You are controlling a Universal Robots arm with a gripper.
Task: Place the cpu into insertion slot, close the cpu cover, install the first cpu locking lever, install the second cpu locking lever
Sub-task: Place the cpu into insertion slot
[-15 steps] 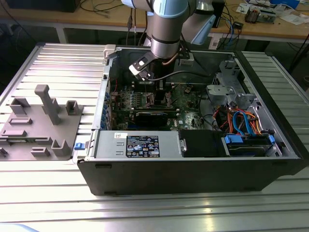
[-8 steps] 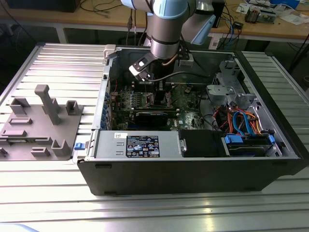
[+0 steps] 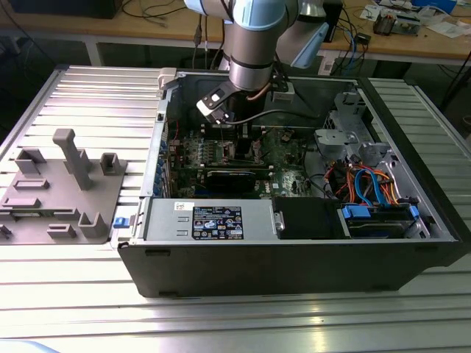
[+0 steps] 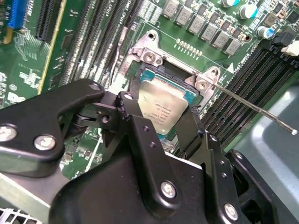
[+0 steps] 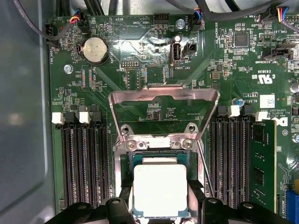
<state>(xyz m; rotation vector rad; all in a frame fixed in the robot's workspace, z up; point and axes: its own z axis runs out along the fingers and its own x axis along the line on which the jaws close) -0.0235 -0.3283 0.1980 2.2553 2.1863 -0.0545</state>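
Note:
In both wrist views the cpu [image 5: 160, 186] [image 4: 163, 105], a flat silver square, lies level in the insertion slot [image 5: 156, 144] [image 4: 147, 56] on the green board. My gripper [image 5: 160, 207] [image 4: 161, 119] straddles it, with a black finger [image 5: 125, 205] against each of two opposite edges. The cpu cover [image 5: 163, 90], a thin silver frame with a large window, stands swung open beyond the slot. A thin locking lever [image 4: 252, 105] [image 5: 204, 168] sticks out beside the slot, unlatched. In the exterior view the arm [image 3: 254, 59] reaches down into the open computer case [image 3: 294, 257].
Black memory slots [image 5: 84, 163] flank the slot on both sides, and one green memory stick [image 5: 261, 163] is seated. A coin battery [image 5: 96, 49] sits on the board. The case holds cabled drive cages [image 3: 368, 184]. A grey fixture [image 3: 66, 184] lies outside.

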